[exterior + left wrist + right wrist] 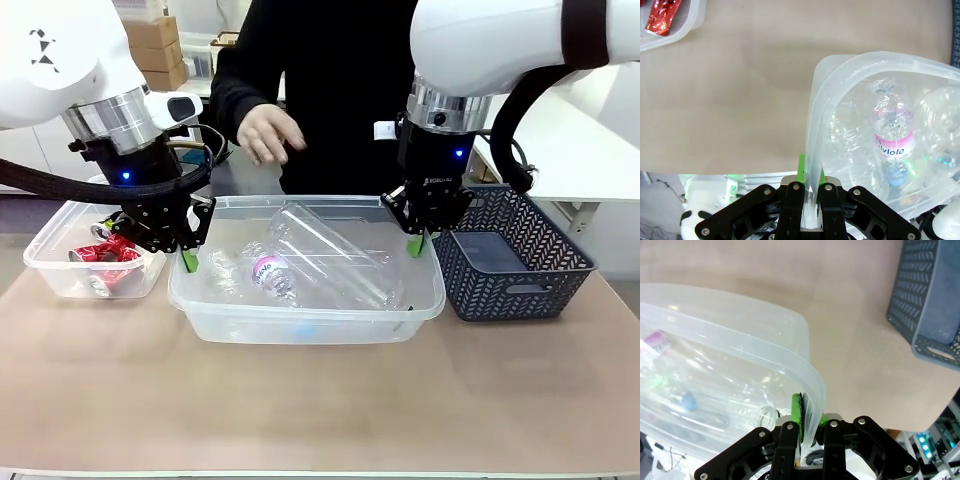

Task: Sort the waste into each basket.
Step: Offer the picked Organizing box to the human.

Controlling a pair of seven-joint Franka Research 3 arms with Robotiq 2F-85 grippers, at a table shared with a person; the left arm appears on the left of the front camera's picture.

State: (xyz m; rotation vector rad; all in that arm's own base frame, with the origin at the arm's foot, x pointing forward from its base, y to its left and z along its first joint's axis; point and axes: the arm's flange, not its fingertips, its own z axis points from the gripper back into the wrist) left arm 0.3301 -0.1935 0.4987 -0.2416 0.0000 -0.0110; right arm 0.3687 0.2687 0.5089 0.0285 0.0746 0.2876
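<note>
Front view: left hand (190, 255) and right hand (415, 240) are pointing down, pinching opposite rims of the bottle tub (305, 325) held above the desk (320, 400); red cans (105, 255) are lying in the side tub (55, 270).

Left wrist view: fingers (801, 170) are clamping the rim; purple-label bottle (892, 140) is lying inside.

Right wrist view: fingers (796, 410) are nipping the corner rim; lattice basket (930, 305) is sitting nearby.

Big clear tub (305, 318) above mid-table, translucent w/ milky rim. Inside: clear plastic bottles (330, 255), one w/ pink-white label (895, 140), purple print, blue cap. Smaller clear tub (60, 262) at left: crushed cans (105, 255), shiny red w/ silver bits. Lattice basket (515, 255) dark blue-grey, herringbone cut-out pattern. Left gripper (190, 262) and right gripper (415, 245) black, bright green pads, blue LED on each wrist; arms white. Table (320, 410) beige-tan. Person's sleeve (230, 95) black. Brown cardboard boxes (152, 50) in bkgd.
</note>
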